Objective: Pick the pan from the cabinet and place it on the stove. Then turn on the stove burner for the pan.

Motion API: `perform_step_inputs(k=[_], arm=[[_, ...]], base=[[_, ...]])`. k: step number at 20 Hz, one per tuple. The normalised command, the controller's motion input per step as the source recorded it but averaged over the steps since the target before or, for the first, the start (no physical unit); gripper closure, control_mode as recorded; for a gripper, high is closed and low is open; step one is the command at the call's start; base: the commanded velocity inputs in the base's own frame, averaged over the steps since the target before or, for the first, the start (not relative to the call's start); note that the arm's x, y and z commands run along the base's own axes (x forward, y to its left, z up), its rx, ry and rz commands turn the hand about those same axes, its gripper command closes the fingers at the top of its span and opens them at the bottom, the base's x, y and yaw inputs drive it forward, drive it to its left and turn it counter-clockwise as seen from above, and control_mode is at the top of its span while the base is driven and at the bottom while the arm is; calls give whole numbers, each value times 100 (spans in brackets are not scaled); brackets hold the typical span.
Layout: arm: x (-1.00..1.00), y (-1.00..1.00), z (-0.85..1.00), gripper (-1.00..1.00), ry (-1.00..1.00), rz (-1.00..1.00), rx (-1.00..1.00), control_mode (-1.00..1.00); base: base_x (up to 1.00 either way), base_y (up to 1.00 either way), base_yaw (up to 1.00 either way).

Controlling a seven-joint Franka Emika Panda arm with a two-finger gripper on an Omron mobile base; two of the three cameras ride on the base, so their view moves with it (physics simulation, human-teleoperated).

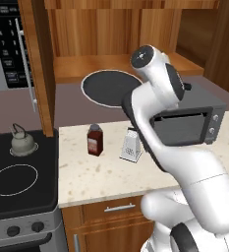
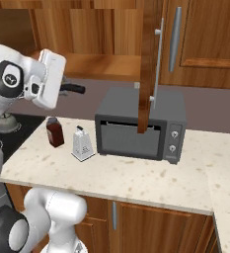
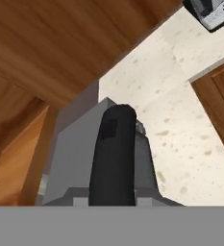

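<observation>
The pan [image 1: 106, 87], a round dark disc with a pale rim, hangs tilted at the front edge of the open cabinet's shelf [image 1: 81, 66], over the counter's back. My gripper [image 2: 62, 88] is shut on its black handle [image 3: 112, 153], whose tip [image 2: 76, 89] sticks out past the hand. In the hand view the handle runs straight up between the jaws. The stove [image 1: 22, 197] lies at the lower left, with a large burner ring [image 1: 14, 179] in its black glass and knobs [image 1: 13, 230] on its steel front.
A grey kettle [image 1: 22, 141] stands on the stove's rear. A brown jar [image 1: 95, 140] and a steel grater [image 1: 131, 145] stand on the stone counter [image 1: 101, 182]. A toaster oven [image 2: 138, 123] sits to the right. Open cabinet doors [image 1: 40, 64] [image 2: 148, 64] hang over the counter. A microwave [image 1: 8, 44] hangs above the stove.
</observation>
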Motion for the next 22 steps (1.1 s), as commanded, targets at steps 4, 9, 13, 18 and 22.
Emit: perform_step_inputs(k=[4, 9, 13, 18, 22], arm=[[-100, -15, -18, 100, 0, 0, 0, -100], [-99, -14, -25, 100, 0, 0, 0, -100], [-84, -9, -27, 100, 0, 0, 0, -100], [-14, 0, -1, 100, 0, 0, 0, -100], [0, 0, -1, 100, 0, 0, 0, -100]], base=[[0, 0, 0], [0, 0, 0], [0, 0, 0], [0, 0, 0], [0, 0, 0]])
